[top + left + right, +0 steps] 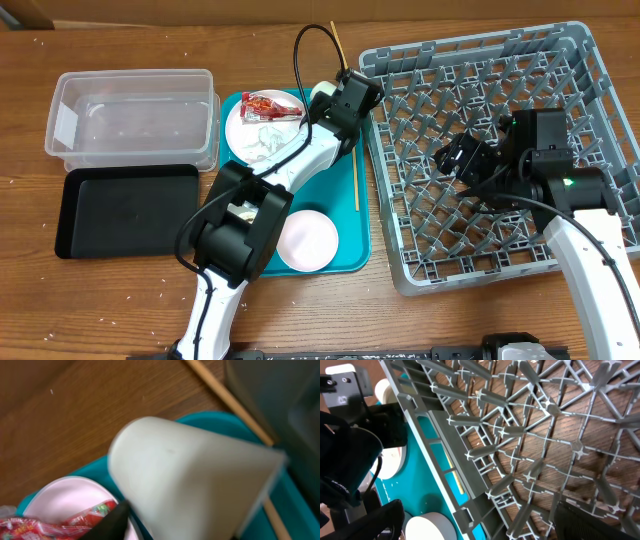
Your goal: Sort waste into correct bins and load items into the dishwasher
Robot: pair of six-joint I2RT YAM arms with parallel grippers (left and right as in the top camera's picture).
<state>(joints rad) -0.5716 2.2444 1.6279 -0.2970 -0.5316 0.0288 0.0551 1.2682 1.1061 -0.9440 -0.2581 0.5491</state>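
Note:
My left gripper [338, 98] is at the far end of the teal tray, closing on the small white cup [322, 92]. The tilted cup [195, 480] fills the left wrist view. Beside it, the round white plate [262, 128] holds the red wrapper [268, 105] and the crumpled white paper [262, 142]. The pale pink dish [307, 240] sits at the tray's near end. One chopstick [356, 180] lies along the tray's right edge and another [338, 45] on the table beyond it. My right gripper [468, 160] is open and empty over the grey dish rack [590, 90].
The clear tub [135, 115] and the black tray [125, 210] stand left of the teal tray [355, 250]. My left arm crosses over the tray's middle. A few rice grains lie on the table at the front left. The rack's pegs [520, 435] are close under my right gripper.

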